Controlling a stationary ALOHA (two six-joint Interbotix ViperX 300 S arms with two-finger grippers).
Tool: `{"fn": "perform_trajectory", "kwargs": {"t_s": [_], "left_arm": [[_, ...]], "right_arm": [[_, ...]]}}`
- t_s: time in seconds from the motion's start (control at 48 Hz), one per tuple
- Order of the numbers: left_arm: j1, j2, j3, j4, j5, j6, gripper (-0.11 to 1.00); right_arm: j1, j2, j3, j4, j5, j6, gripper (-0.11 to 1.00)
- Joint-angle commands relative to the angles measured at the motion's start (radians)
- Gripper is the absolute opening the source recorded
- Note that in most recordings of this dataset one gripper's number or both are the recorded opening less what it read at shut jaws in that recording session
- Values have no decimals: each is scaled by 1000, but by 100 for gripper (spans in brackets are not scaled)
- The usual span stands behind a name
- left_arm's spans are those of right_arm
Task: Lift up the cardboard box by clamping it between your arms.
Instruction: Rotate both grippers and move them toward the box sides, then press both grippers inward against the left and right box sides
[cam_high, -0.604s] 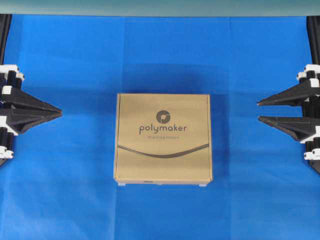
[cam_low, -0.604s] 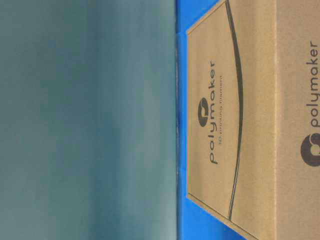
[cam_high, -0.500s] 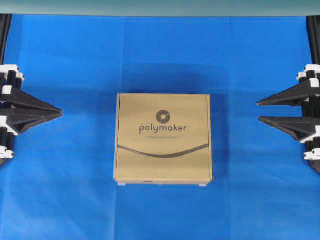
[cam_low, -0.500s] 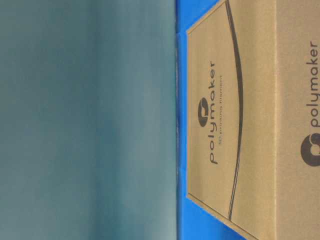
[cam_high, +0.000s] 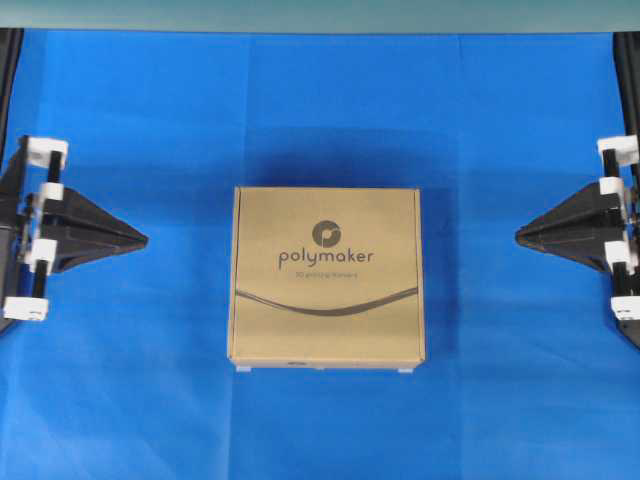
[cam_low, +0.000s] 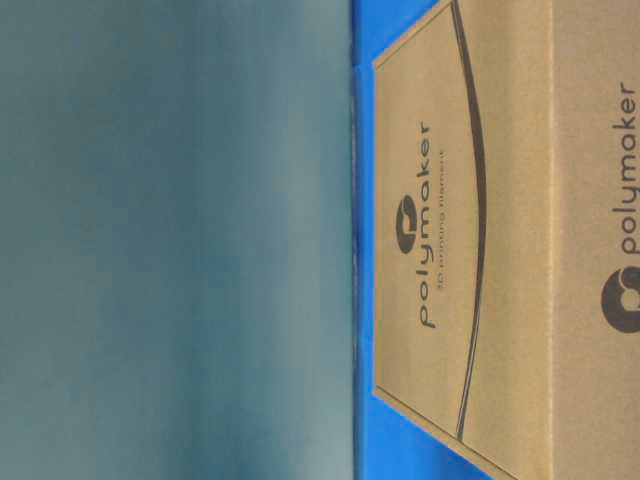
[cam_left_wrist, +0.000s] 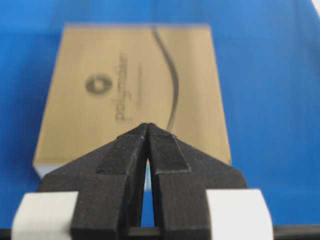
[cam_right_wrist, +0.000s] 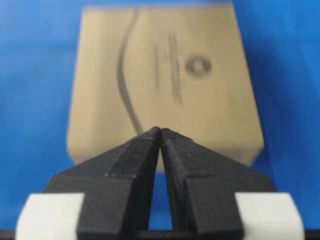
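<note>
Cardboard box (cam_high: 327, 277) lies flat at centre of the blue surface (cam_high: 330, 110), logo side up. Left end effector (cam_high: 140, 239) sits well to its left, fingertips pressed together, holding nothing. Right end effector (cam_high: 520, 237) sits well to its right, likewise closed and empty. Both point at the box.

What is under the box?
The box lies flat on the blue cloth, which shows all around it. Small white bits peek out at its near edge; anything else beneath is covered.

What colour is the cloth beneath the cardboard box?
Bright blue cloth, clearest in the overhead view.
</note>
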Motion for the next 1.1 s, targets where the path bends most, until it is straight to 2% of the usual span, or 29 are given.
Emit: {"fn": "perform_trajectory", "kwargs": {"t_s": [0.0, 0.188, 0.292, 0.396, 0.458, 0.521, 0.604, 0.708, 0.771, 0.812, 0.917, 1.083], "left_arm": [[0, 34, -49, 2, 51, 2, 0], [0, 95, -71, 3, 126, 9, 0], [0, 127, -81, 3, 164, 11, 0], [6, 153, -91, 3, 196, 15, 0], [12, 167, -94, 3, 215, 14, 3], [14, 179, -95, 3, 236, 9, 14], [15, 201, -101, 3, 259, 2, 38], [18, 236, -114, 3, 279, 0, 69], [23, 255, -118, 3, 281, 5, 83], [23, 268, -120, 3, 281, 5, 86], [29, 307, -120, 3, 281, 0, 81], [54, 399, -109, 3, 270, 3, 86]], "right_arm": [[-17, 26, -29, -6, 67, 0, -2], [-29, 75, -28, -8, 133, -5, 2], [-31, 107, -28, -9, 141, -8, 8], [-31, 140, -31, -9, 163, -8, 22], [-31, 167, -32, -9, 186, -6, 38], [-32, 192, -32, -8, 204, -2, 57], [-38, 222, -34, -8, 210, 0, 80], [-54, 255, -34, -9, 212, -9, 98], [-66, 272, -34, -9, 210, -9, 100], [-69, 281, -34, -11, 210, -9, 99], [-72, 311, -29, -11, 213, -9, 99], [-72, 377, -11, -12, 152, -8, 99]]}}
